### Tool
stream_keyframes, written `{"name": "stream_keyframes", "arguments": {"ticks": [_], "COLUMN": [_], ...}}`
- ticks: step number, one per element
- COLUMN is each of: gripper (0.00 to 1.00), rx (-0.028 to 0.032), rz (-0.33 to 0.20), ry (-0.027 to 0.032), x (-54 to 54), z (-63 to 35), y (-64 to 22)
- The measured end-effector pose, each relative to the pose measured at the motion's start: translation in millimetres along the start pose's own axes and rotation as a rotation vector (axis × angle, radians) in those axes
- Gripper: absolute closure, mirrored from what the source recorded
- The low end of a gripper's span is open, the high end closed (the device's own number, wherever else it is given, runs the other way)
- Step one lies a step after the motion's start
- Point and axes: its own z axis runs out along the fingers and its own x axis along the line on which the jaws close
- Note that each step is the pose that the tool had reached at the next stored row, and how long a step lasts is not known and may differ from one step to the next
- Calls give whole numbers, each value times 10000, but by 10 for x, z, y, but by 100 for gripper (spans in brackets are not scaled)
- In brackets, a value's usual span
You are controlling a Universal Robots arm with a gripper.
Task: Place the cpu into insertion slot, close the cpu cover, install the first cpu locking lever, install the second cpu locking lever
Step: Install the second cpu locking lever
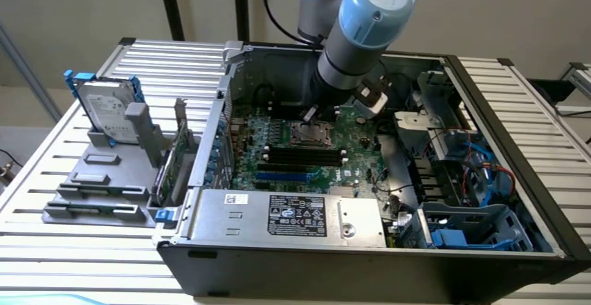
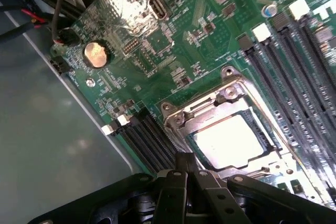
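Open computer case (image 1: 369, 256) lying on a ribbed metal counter (image 1: 166, 63). Big silver box with a label (image 1: 291, 216) at the near side of the case. Blue plastic cage (image 1: 471, 227) and blue cables (image 1: 480, 163) toward the exterior view's right. Outside the case, toward the exterior view's left, a grey rack (image 1: 115, 173) holding a hard drive (image 1: 106, 108) upright in a blue frame.

Green board (image 1: 314, 154) flat inside the case. Long black memory slots (image 1: 300, 156) just beside the socket, on the side nearer the silver box. In the wrist view, more long black slots (image 2: 294, 66) on one side of the socket and a short black set (image 2: 149, 140) on the other. Round shiny coin battery (image 2: 97, 54) well apart from the socket, near black wires (image 2: 63, 19) at the board's edge.

Arm reaching down into the case from above, its blue joint (image 1: 374, 7) high over the board. Claw (image 2: 188, 174) clenched, tips pressed together, nothing gripped. Claw tip (image 1: 311, 115) just above the far edge of the socket.

Chip (image 2: 228, 142) lying flat in the slot (image 2: 257, 121), pale silver face up. Metal cover (image 2: 202, 109) lying around the chip like a frame, chip showing through its window. Claw tips right at the rim of that cover, just beside the chip; touching or not, cannot tell.
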Motion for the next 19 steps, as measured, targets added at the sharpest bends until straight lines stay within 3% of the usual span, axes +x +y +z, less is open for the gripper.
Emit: {"name": "stream_keyframes", "arguments": {"ticks": [10, 13, 19], "gripper": [89, 89, 89], "rx": [0, -1, -22], "rz": [1, 2, 2], "ry": [-3, -2, -26], "x": [-203, -251, -361], "z": [-240, -324, -402], "y": [52, 49, 3]}}
